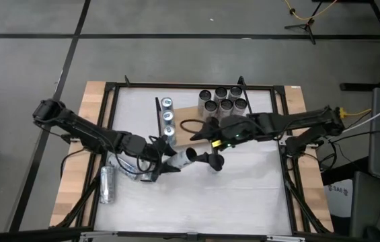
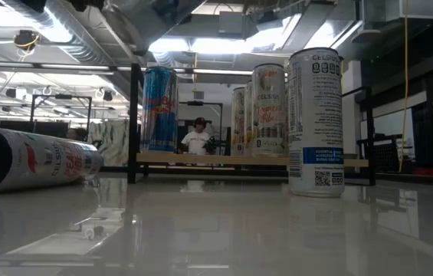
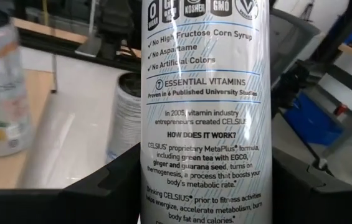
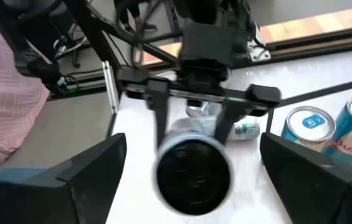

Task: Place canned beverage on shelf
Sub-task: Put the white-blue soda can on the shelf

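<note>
My left gripper (image 1: 161, 164) is shut on a white Celsius can (image 1: 180, 158), held tilted above the white table with one end toward my right gripper (image 1: 214, 163). My right gripper is open and stands just off that end; in the right wrist view its fingers flank the can's dark round end (image 4: 194, 169) without touching it. The shelf (image 1: 188, 114) lies behind, a light-brown board with black wire ends. Several cans (image 1: 223, 101) stand on the shelf. My left gripper pinches the can's side wall (image 3: 204, 155) between its two fingers (image 4: 158, 118), one on each side. The fingers lie across the can. The can is lifted clear of the table, tilted, its free end pointing toward the table's right side.
A row of cans (image 1: 168, 115) stands by the shelf's black wire end. Another Celsius can (image 2: 316, 123) stands upright on the table in front of the shelf. A can (image 1: 107, 183) lies on its side at the near left. A person (image 2: 198, 138) sits far behind.
</note>
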Controlling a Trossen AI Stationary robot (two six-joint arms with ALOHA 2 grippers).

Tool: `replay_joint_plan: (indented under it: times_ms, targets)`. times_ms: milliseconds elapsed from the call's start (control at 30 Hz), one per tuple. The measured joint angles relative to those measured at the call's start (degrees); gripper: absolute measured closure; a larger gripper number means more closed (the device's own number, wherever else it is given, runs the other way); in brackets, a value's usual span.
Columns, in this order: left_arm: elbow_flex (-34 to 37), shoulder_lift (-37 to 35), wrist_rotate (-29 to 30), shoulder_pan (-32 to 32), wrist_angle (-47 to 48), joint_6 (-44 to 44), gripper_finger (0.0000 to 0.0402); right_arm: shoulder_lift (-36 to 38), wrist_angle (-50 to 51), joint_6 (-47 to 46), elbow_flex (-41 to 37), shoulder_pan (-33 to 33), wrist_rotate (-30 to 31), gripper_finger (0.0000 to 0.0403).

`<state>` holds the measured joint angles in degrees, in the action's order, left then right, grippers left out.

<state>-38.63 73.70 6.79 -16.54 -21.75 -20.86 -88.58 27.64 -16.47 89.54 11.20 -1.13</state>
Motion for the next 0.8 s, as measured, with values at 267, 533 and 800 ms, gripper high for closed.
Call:
replay_joint_plan:
  times_ms: [267, 533, 800]
  targets:
    - [0.0, 0.3, 0.2, -0.8, -0.1, 0.3, 0.0165, -3.4, 0.4, 0.0, 0.0, 0.0, -3.0, 0.004]
    - [0.0, 0.3, 0.2, -0.8, 0.0, 0.4, 0.0164, -4.3, 1.3, 0.0, 0.0, 0.0, -4.9, 0.004]
    - [0.0, 0.3, 0.2, -0.8, 0.0, 0.4, 0.0164, -5.0, 0.8, 0.0, 0.0, 0.0, -4.5, 0.004]
